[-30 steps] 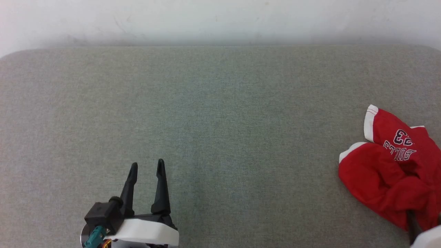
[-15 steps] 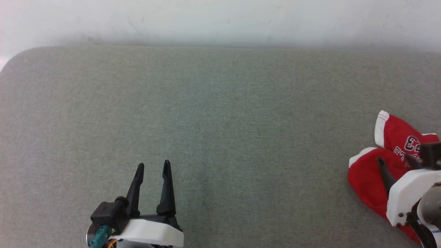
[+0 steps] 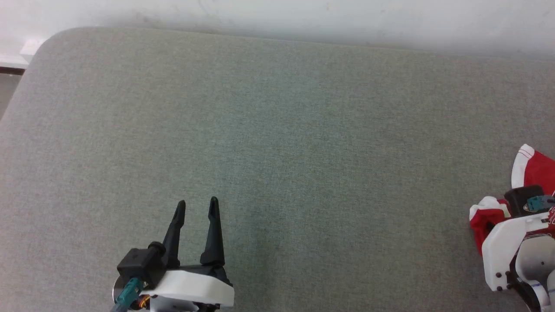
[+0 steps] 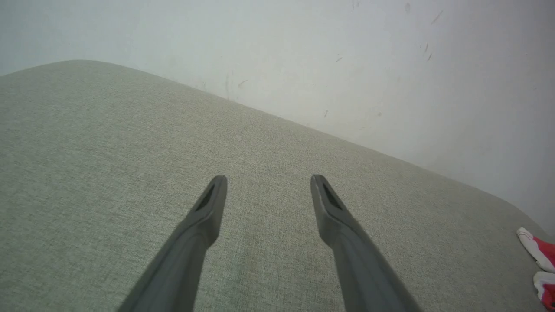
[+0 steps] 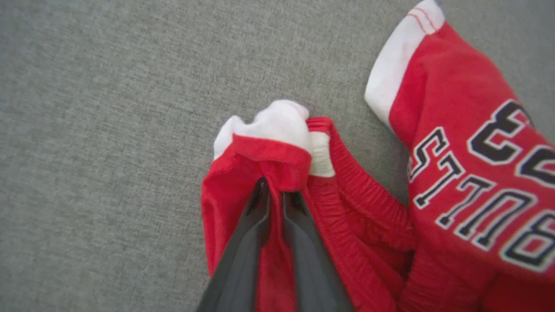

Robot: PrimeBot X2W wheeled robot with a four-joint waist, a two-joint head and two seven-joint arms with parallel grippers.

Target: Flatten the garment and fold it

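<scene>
The garment (image 5: pixel 455 130) is a crumpled pair of red shorts with white hems and "BULLS 23" lettering, lying at the right edge of the grey table (image 3: pixel 277 130). In the right wrist view my right gripper (image 5: pixel 273 190) is shut on a bunched red fold beside the white hem and the elastic waistband. In the head view the right arm's white wrist housing (image 3: pixel 507 247) covers most of the garment (image 3: pixel 535 167). My left gripper (image 3: pixel 196 206) hovers open and empty over bare table at the lower left, far from the garment (image 4: pixel 542 251), which lies at the far right of the left wrist view, beyond my left gripper (image 4: pixel 269 182).
A white wall (image 3: pixel 303 17) runs along the table's far edge. The table's rounded far-left corner (image 3: pixel 47 41) drops off to floor (image 3: pixel 6 86). Bare grey fabric stretches between the two arms.
My right gripper came down over the garment and shut on a fold near the white hem, bunching it. The head camera has shifted. The left gripper keeps its pose.
</scene>
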